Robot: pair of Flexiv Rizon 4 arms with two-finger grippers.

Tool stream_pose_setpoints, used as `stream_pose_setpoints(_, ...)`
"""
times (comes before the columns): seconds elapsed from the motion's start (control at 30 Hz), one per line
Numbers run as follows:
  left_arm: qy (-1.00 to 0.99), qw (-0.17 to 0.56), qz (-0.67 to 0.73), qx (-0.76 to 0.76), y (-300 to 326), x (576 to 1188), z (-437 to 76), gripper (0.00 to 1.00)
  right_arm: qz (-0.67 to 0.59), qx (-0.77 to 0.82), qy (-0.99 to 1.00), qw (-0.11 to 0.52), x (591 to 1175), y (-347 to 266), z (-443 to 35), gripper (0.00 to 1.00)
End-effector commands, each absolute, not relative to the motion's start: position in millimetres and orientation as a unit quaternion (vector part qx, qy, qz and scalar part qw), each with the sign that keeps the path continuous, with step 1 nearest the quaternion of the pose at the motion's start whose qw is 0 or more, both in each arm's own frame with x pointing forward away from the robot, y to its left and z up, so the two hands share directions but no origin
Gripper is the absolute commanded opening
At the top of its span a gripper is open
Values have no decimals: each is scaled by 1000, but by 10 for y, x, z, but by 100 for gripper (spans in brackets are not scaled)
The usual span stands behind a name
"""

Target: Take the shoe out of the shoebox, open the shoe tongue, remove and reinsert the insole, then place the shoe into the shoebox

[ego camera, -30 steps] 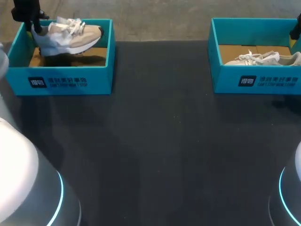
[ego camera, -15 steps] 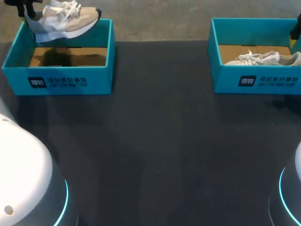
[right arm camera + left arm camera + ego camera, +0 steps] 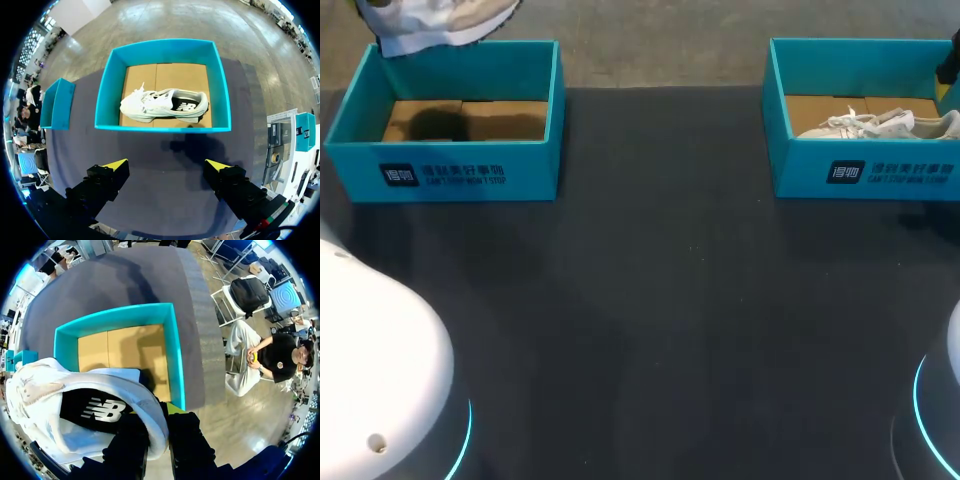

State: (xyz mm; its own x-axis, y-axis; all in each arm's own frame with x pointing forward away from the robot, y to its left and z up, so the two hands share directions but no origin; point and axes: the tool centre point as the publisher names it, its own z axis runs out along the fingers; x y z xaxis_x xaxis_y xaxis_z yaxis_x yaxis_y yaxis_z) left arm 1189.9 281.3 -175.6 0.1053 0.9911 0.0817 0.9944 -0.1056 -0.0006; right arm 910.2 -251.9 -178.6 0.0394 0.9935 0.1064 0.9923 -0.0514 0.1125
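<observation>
A beige and white shoe (image 3: 438, 22) hangs in the air above the far wall of the left teal shoebox (image 3: 530, 170), partly out of the head view. In the left wrist view my left gripper (image 3: 159, 426) is shut on the heel collar of this shoe (image 3: 60, 405), with the box's bare cardboard floor (image 3: 125, 352) below. A second white shoe (image 3: 162, 104) stands on its sole in the right teal shoebox (image 3: 162, 127). My right gripper (image 3: 167, 167) stands open above the table in front of that box, with nothing between its fingers.
The two shoeboxes stand at the far left and far right (image 3: 880, 170) of the dark table mat (image 3: 660, 300). The second shoe (image 3: 880, 124) rests low inside the right box.
My left gripper has lifted the shoe up out of the left shoebox, from hanging inside it to hanging above its far wall. The right arm has kept still.
</observation>
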Motion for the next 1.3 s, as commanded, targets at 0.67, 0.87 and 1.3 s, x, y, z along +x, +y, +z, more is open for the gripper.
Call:
stream_pose_setpoints(0.67,-644,1,-43,-764,2490,11073,-1584,0,79,721,689,5,9093,-2515,-1790,100)
stream_pose_setpoints(0.87,-648,6,-49,-760,2252,10793,-1566,0,79,721,689,5,9093,-2515,-1790,100)
stream_pose_setpoints(1.3,-646,13,-54,-761,1686,10154,-1538,0,79,721,689,5,9093,-2515,-1790,100)
